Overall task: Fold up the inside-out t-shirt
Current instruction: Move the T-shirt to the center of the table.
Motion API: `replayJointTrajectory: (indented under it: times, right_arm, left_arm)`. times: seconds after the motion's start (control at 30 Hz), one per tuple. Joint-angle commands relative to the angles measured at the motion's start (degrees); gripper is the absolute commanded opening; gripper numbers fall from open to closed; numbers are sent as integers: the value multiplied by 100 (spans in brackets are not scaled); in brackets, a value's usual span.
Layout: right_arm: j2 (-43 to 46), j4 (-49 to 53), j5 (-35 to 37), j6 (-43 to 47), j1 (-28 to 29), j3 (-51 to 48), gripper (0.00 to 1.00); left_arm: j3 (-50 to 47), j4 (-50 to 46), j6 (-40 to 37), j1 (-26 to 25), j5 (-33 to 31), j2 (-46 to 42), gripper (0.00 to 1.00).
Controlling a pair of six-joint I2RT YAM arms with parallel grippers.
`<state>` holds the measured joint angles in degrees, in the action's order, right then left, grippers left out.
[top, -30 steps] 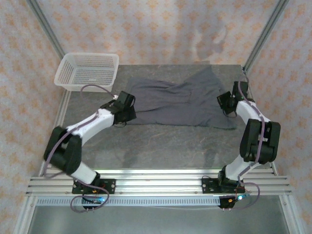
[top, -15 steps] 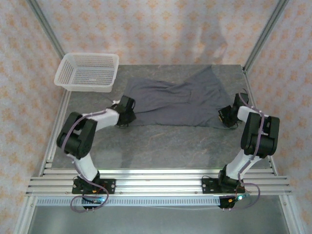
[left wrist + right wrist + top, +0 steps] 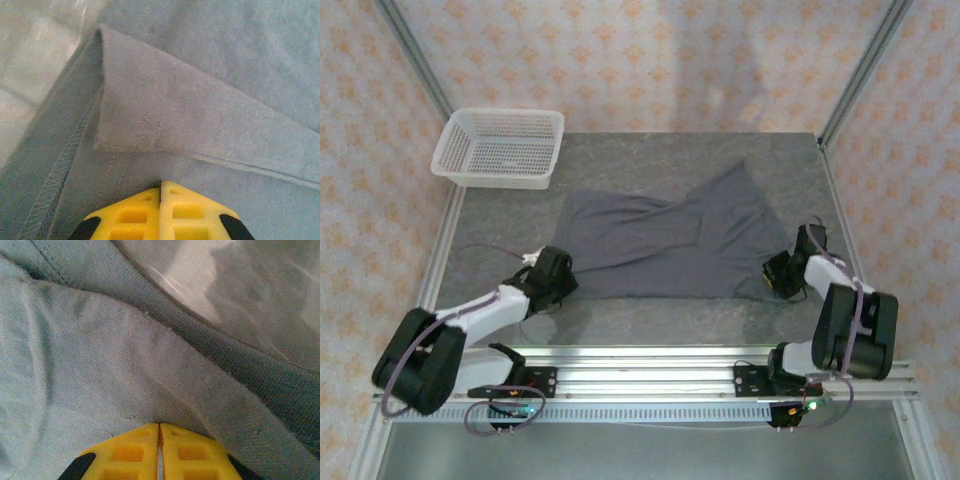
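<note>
Rail: a silver aluminium rail [image 3: 640, 365] runs along the near edge and both arm bases are bolted to it.
Table: the grey mottled table [image 3: 650, 320] is bare in the strip between the rail and the cloth.
Left claw: the left claw [image 3: 560, 285] sits low at the near-left corner of the t-shirt [image 3: 660, 240]. In the left wrist view its yellow fingers [image 3: 135, 215] are pressed together at the tip [image 3: 160, 187], pinching the cloth [image 3: 200, 100], with a folded-over flap and a stitched hem just ahead.
Right claw: the right claw [image 3: 775, 275] is low at the near-right corner of the same garment. In the right wrist view its tips [image 3: 159, 427] are closed, with only a hairline slit between them, nipping the fabric [image 3: 100, 365] beside a thick hem.
T-shirt: dark slate-grey, it lies spread across the middle of the table between the two claws. It is creased, its near edge roughly straight, and a pointed flap rises toward the far right.
Basket: a white mesh basket [image 3: 490, 178] sits at the far-left corner, apart from the shirt.
Backdrop: patterned peach walls [image 3: 640, 60].
</note>
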<state>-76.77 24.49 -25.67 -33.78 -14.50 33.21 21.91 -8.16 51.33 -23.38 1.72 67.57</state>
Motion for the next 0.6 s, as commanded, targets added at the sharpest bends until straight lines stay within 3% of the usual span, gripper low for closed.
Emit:
replayJointTrajectory:
  times: [0.0,0.1,0.13,0.2,0.27,0.4,0.47,0.57]
  right_arm:
    - [258,1035,523,-56,22,-343,12]
    - [611,1512,662,181,115,417,14]
    - [737,1502,788,241,216,777,15]
    - [865,1164,1132,464,462,1292,21]
    - [761,626,1202,726,661,1691,29]
    - [-345,-185,1797,1629,1140,2610,32]
    - [-1149,-77,2086,1976,1238,3262,34]
    - [-2351,83,2292,2498,1248,4281,37]
  left_arm:
    - [-262,-1249,224,-447,-295,-543,0]
    - [11,-1477,153,-785,-418,-949,0]
    - [163,-1524,40,-796,-437,-1058,5]
    - [534,-1550,-280,-798,-637,-1204,35]
    - [949,-1530,-623,-786,-951,-1203,53]
    - [1729,-1439,-1222,-791,-1147,-961,59]
    - [1873,-1268,-1491,-790,-938,-943,60]
    - [1895,-1104,-1783,-781,-607,-1040,71]
